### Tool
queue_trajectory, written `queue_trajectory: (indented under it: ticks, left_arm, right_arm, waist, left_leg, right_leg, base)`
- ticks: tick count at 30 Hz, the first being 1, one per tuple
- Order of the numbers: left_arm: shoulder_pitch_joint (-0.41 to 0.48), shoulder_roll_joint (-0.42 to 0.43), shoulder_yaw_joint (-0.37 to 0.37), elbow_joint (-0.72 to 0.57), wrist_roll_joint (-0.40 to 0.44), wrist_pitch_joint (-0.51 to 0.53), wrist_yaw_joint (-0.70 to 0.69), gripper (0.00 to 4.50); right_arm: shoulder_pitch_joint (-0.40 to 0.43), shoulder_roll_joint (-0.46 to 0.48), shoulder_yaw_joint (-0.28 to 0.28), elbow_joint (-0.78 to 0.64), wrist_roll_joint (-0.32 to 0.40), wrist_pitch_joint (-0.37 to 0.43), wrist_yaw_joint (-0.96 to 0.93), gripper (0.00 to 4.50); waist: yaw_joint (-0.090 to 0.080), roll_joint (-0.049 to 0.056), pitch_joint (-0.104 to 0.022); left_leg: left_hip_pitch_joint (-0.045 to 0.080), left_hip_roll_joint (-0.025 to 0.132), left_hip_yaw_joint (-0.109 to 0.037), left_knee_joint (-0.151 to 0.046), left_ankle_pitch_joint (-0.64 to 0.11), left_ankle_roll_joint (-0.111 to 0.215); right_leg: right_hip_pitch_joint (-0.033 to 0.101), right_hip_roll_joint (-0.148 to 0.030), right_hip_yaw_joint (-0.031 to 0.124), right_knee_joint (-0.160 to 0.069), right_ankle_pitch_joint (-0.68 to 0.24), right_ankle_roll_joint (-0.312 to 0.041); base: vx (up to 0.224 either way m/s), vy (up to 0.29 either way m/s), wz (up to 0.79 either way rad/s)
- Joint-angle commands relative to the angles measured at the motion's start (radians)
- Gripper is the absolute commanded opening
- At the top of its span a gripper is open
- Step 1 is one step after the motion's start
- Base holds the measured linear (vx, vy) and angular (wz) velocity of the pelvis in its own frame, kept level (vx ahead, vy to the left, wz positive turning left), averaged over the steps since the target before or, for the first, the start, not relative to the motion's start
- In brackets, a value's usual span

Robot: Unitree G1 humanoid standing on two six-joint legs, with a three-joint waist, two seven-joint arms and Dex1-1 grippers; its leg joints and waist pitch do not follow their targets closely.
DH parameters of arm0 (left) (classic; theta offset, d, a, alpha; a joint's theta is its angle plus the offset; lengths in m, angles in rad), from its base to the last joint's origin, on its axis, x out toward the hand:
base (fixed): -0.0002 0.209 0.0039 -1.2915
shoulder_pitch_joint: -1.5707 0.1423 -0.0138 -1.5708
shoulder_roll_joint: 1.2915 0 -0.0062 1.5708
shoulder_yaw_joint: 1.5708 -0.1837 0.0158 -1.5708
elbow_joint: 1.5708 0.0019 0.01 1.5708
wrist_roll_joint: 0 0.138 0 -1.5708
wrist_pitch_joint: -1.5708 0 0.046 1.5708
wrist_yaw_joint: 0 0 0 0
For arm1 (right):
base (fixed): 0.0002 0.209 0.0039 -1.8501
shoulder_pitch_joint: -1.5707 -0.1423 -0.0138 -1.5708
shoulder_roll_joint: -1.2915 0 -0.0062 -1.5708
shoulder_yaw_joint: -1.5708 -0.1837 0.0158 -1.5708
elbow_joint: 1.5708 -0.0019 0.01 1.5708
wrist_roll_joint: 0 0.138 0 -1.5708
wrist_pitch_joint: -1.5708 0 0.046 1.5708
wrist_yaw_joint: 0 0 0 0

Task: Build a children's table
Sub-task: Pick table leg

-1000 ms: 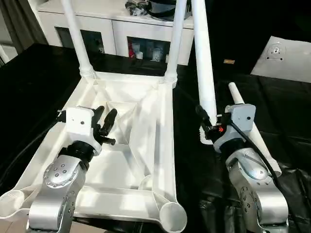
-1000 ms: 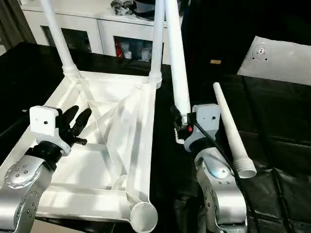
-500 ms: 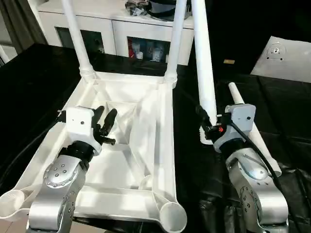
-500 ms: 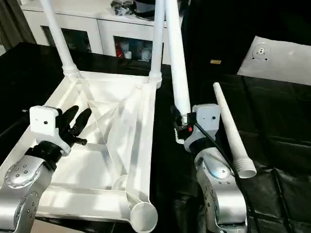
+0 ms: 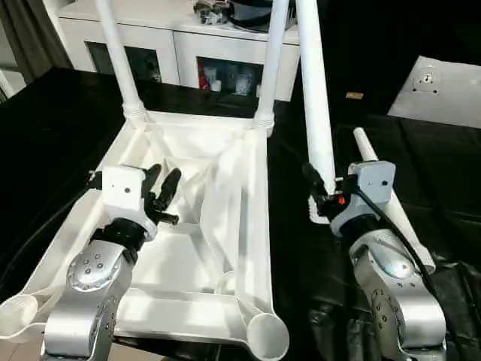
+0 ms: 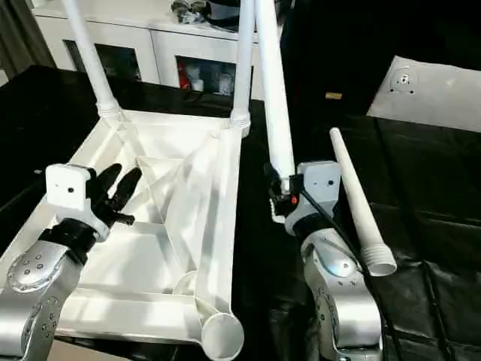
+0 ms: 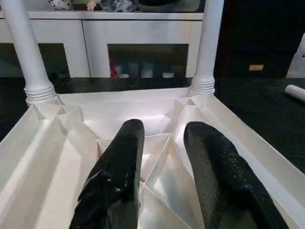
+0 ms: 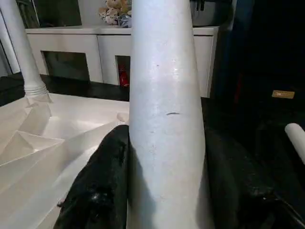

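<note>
Nothing moved: right claw [image 6: 279, 194] grips leg [image 6: 272, 90], tip cropped; left claw [image 5: 161, 194] seemingly empty, parted.

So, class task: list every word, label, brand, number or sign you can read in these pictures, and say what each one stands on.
None can be read.
Small yellowish tag on the dark backdrop: too small to read.
Red light on the right gripper: a glow, no characters.
White tabletop and legs: no print.
</note>
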Motion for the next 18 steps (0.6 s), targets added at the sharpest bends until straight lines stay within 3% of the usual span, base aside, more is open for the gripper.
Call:
queue_trajectory:
  ticks: [1, 18]
  left_arm:
    - [-0.002, -0.002, 0.002, -0.011, 0.007, -0.004, 0.006, 1.66]
    - [-0.002, -0.002, 0.002, -0.011, 0.007, -0.004, 0.006, 1.66]
  right_arm:
    - [0.000, -0.003, -0.002, -0.011, -0.001, -0.012, 0.005, 1.89]
    - [0.000, -0.003, -0.002, -0.011, -0.001, -0.012, 0.005, 1.89]
  waist:
    - [0.000, 0.000, -0.051]
    - [0.001, 0.001, -0.051]
  left_leg:
    - [0.000, 0.009, 0.014, -0.067, -0.155, -0.022]
    - [0.000, 0.009, 0.014, -0.067, -0.156, -0.022]
  right_leg:
    - [0.040, -0.051, 0.034, -0.084, -0.117, -0.088]
    - [0.040, -0.051, 0.035, -0.084, -0.115, -0.090]
  base:
    - [0.000, 0.000, 0.00]
    - [0.000, 0.000, 0.00]
